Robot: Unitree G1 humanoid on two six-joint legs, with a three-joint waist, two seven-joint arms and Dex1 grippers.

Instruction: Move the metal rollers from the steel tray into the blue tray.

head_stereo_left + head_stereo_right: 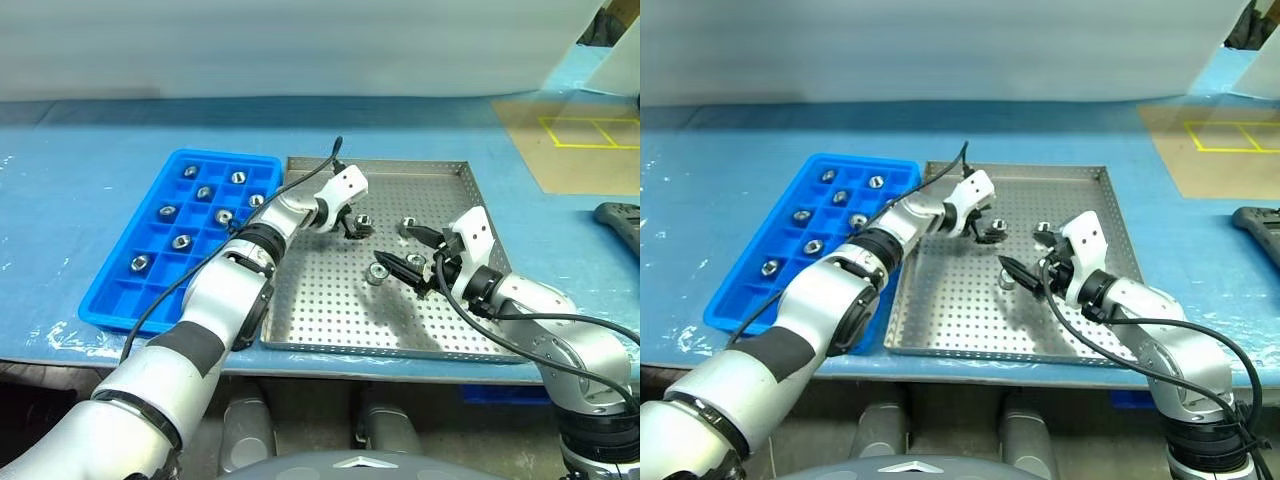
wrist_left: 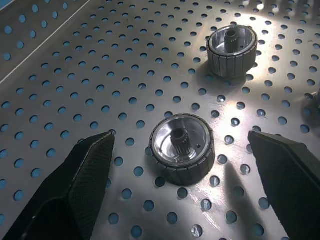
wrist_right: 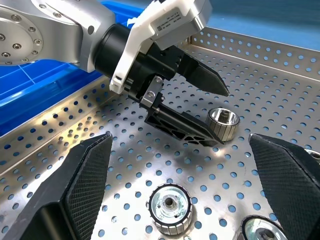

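Though perhaps printed, left gripper [image 3: 212, 112] label unreadable.

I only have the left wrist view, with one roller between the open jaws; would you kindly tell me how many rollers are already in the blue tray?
Observer: Eight metal rollers lie in the blue tray, each in its own compartment.
Operator: Thank you. Where is the right gripper?
Observer: The right gripper hovers over the steel tray with its jaws open, close to another roller.
Operator: And where does the blue tray lie from my arm?
Observer: It lies right beside the steel tray's left rim, on the left gripper's side.
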